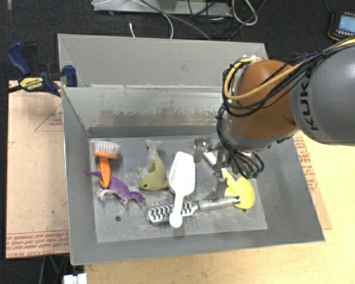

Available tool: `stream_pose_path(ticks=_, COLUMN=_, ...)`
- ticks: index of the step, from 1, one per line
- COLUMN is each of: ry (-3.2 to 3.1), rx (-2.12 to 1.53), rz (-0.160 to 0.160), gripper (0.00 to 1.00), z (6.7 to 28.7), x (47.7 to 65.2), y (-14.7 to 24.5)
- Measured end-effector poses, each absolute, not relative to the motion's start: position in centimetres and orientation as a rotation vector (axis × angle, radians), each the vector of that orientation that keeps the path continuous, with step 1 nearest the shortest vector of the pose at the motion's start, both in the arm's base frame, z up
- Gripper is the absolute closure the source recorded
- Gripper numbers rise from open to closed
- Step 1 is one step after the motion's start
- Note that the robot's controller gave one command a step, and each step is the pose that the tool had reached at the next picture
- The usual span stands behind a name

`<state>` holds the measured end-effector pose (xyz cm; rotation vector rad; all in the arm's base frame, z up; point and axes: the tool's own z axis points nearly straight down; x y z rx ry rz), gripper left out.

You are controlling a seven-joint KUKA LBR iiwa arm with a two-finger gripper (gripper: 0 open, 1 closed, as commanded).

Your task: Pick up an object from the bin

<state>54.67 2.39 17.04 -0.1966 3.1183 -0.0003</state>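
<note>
My gripper (213,158) hangs low over the right part of the bin, under the arm's orange cover. Just below and to its right lies a flat yellow piece (241,193), partly hidden by the gripper. A silver metal handle (216,204) lies crosswise right below the gripper, next to the yellow piece. To the left of the gripper lies a white plastic scoop (181,179), its handle pointing to the bin's front. Whether anything is held I cannot make out.
Further left lie a yellow-green toy fish (153,176), a purple toy dinosaur (119,191) and an orange brush with white bristles (105,161). A black-and-white striped piece (160,213) lies at the scoop's handle. The front strip of the bin floor is bare.
</note>
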Motion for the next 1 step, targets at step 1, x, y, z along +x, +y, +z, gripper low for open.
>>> stream_pose_path(ticks=1, ry=3.138, rx=-0.109, rz=0.000, gripper=0.00, z=11.73, x=49.84, y=-0.48)
